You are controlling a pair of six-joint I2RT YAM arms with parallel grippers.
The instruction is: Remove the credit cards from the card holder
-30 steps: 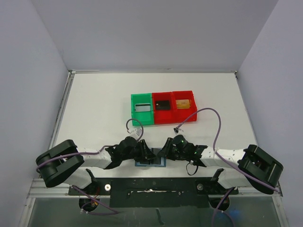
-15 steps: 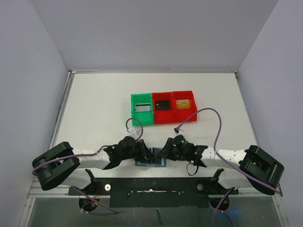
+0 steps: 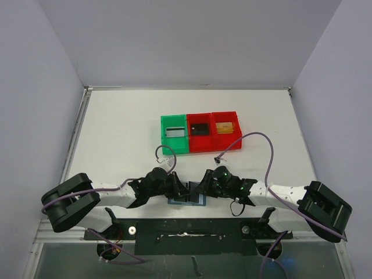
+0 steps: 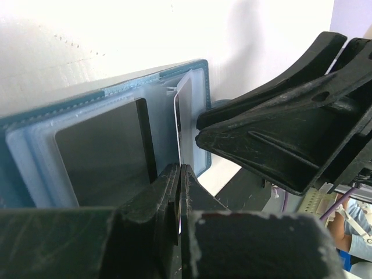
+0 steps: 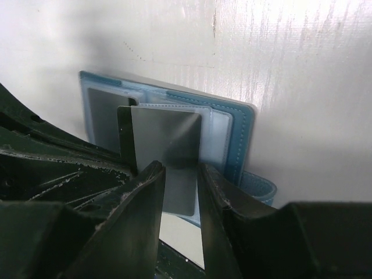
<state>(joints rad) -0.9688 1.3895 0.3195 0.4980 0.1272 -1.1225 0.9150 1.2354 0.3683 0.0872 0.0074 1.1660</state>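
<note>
The light-blue card holder lies open at the table's front edge, between both grippers. In the left wrist view it shows a dark grey credit card in a clear sleeve. A second, thin card stands edge-on, and my left gripper is shut on its lower edge. In the right wrist view that grey card faces the camera, in front of the holder. My right gripper is open, its fingers just in front of the card's lower part. From above, the left gripper and the right gripper nearly touch.
A green bin and two red bins stand in a row at mid-table; each has a flat card-like item in it. A purple cable loops from the right arm. The black front rail runs just in front of the holder.
Both grippers stay at the card holder. The right arm's elbow has shifted slightly right and toward the front edge. The holder has moved slightly right.
</note>
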